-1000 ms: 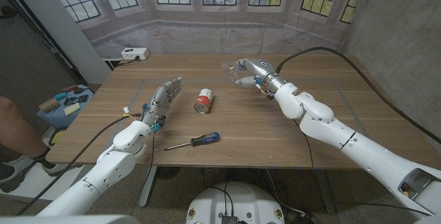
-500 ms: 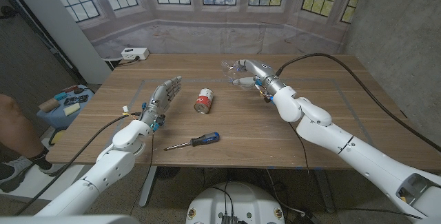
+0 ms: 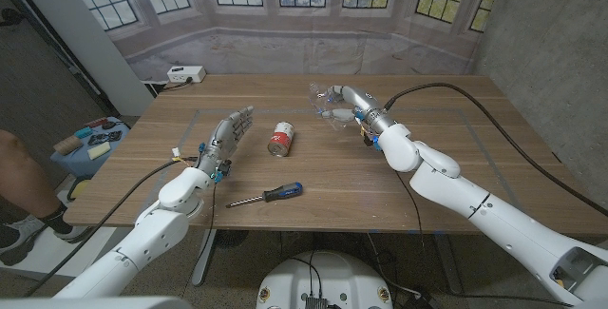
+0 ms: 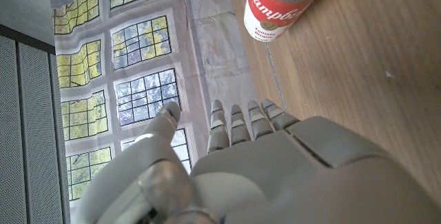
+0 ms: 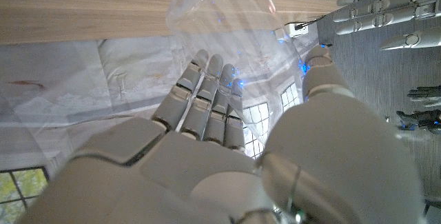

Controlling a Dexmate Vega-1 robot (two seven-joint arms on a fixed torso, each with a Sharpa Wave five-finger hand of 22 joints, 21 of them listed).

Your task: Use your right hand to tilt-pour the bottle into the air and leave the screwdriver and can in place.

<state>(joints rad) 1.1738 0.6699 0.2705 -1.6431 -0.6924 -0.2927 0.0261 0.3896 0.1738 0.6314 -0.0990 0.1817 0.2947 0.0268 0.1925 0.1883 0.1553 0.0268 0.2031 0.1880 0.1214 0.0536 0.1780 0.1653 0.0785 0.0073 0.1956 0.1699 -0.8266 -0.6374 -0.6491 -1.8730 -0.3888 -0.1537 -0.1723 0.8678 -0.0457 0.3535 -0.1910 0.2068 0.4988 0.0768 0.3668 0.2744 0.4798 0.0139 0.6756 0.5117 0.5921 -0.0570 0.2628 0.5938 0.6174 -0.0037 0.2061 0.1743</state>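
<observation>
Nearest the robot, a screwdriver (image 3: 267,194) with a blue-and-black handle is lying on the wooden surface (image 3: 456,171), near its front edge. Beyond it to the left, the left robot hand (image 3: 226,136) is standing with its fingers (image 4: 238,120) straight and together, gripping nothing. Just right of that hand, a red-and-white soup can (image 3: 280,139) is lying on its side mid-surface. Farther back, the right robot hand (image 3: 344,101) is holding a clear plastic bottle (image 3: 325,95) above the surface, apparently tipped over towards the left, though its transparency is making the exact angle hard to read. In the right wrist view, the bottle (image 5: 220,10) is lying against the fingers (image 5: 207,103), the thumb alongside.
</observation>
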